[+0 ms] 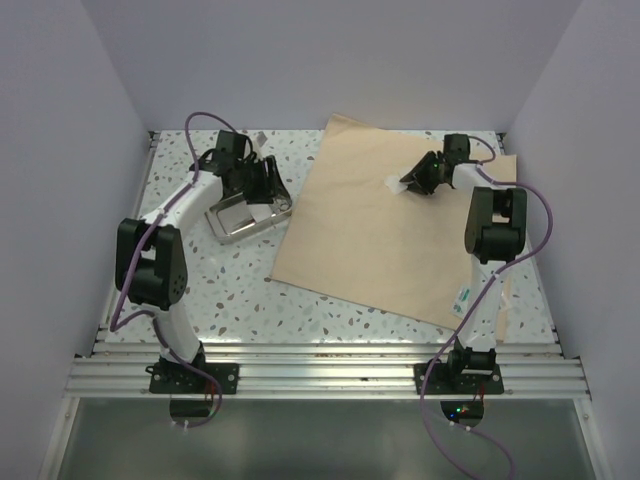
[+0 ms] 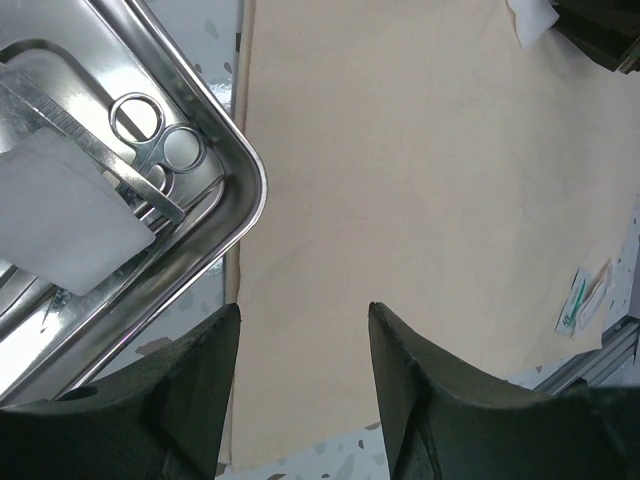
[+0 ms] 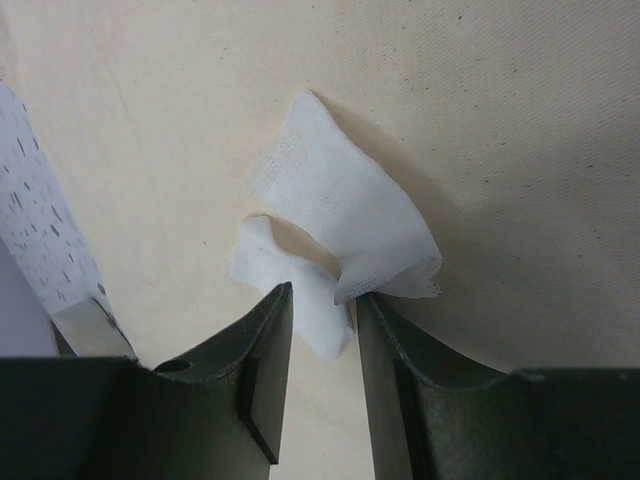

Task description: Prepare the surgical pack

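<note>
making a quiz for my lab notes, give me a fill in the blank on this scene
1. The right gripper is closing on ____ gauze.
2. In the top view the tray sits to the ____ of the wrap.
3. The left gripper is ____, holding nothing.
4. The scissors lie inside the ____.

Missing words: white; left; open; tray.

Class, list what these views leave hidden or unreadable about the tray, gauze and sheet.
Metal tray: left wrist view, cut off by frame edges; gauze pad partly covers its instruments.
Loose gauze: right wrist view, lower end hidden between right gripper fingers; grip unclear.
Wrap sheet: top view, right arm covers its near corner.
</note>
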Action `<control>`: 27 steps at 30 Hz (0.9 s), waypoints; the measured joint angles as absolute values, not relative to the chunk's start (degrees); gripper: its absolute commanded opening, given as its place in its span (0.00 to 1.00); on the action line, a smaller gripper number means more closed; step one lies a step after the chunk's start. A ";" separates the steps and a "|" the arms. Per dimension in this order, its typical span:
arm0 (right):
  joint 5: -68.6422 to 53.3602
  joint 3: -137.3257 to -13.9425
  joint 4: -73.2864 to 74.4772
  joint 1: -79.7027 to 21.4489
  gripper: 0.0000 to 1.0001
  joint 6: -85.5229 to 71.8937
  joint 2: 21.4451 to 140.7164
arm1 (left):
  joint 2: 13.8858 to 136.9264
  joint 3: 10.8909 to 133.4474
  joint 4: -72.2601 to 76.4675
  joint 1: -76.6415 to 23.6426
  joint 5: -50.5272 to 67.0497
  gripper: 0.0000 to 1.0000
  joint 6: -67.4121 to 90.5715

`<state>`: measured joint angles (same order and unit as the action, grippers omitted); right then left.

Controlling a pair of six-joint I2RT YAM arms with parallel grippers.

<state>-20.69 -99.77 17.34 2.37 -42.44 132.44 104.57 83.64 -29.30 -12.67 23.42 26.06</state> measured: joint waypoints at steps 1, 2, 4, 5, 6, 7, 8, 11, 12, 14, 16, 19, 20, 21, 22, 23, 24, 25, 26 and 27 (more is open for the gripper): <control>-20.64 -99.59 17.12 2.31 0.35 -42.44 132.38 | 104.73 83.81 -29.30 -12.67 23.42 0.58 26.06; -20.60 -99.35 16.97 2.24 0.35 -42.41 132.25 | 104.92 83.96 -29.28 -12.67 23.42 0.58 26.06; -20.53 -98.85 16.64 2.13 0.33 -42.41 132.00 | 105.27 84.12 -29.32 -12.67 23.44 0.58 26.11; -20.49 -98.78 16.67 2.07 0.31 -42.41 131.98 | 105.43 84.12 -29.32 -12.67 23.44 0.58 26.15; -20.47 -98.76 16.69 2.02 0.31 -42.41 131.98 | 105.56 84.12 -29.32 -12.67 23.46 0.57 26.20; -20.47 -98.76 16.80 1.93 0.31 -42.41 131.98 | 105.67 84.14 -29.32 -12.67 23.53 0.57 26.22; -20.45 -98.76 16.88 1.85 0.31 -42.41 131.98 | 105.82 84.16 -29.32 -12.67 23.64 0.57 26.30; -20.38 -98.08 16.75 1.65 0.31 -42.48 131.59 | 106.15 84.23 -29.36 -12.67 23.70 0.57 26.44; -20.38 -97.80 16.80 1.61 0.31 -42.52 131.41 | 106.15 84.23 -29.34 -12.67 23.73 0.57 26.44; -20.29 -97.23 16.88 1.45 0.31 -42.59 131.04 | 106.15 84.25 -29.34 -12.67 23.81 0.57 26.41; -20.21 -97.08 16.97 1.37 0.30 -42.63 130.87 | 106.15 84.25 -29.36 -12.67 23.83 0.57 26.41; -20.10 -97.01 17.02 1.32 0.21 -42.65 130.87 | 106.15 84.25 -29.34 -12.67 23.83 0.57 26.44; -19.97 -97.01 17.10 1.32 0.17 -42.57 130.87 | 106.15 84.25 -29.36 -12.67 23.83 0.57 26.44; -19.81 -97.01 17.34 1.32 0.08 -42.44 130.87 | 106.15 84.25 -29.34 -12.67 23.83 0.57 26.44; -19.70 -97.01 17.61 1.32 0.05 -42.35 130.89 | 106.15 84.25 -29.34 -12.67 23.83 0.57 26.44; -19.42 -97.08 17.98 1.28 0.01 -42.28 130.98 | 106.15 84.25 -29.36 -12.67 23.83 0.58 26.41; -19.40 -97.19 18.28 1.23 0.00 -42.22 131.02 | 106.15 84.25 -29.36 -12.67 23.83 0.57 26.41; -19.42 -97.41 18.52 1.19 0.00 -42.26 131.11 | 106.15 84.25 -29.36 -12.67 23.83 0.57 26.41; -19.42 -97.58 18.61 1.15 0.00 -42.26 131.20 | 106.15 84.25 -29.36 -12.67 23.83 0.58 26.41; -19.40 -97.67 18.63 1.10 0.00 -42.28 131.22 | 106.15 84.25 -29.36 -12.67 23.83 0.57 26.41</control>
<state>-19.40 -97.67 18.63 1.10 -42.28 131.22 106.15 84.25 -29.36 -12.67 23.83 26.41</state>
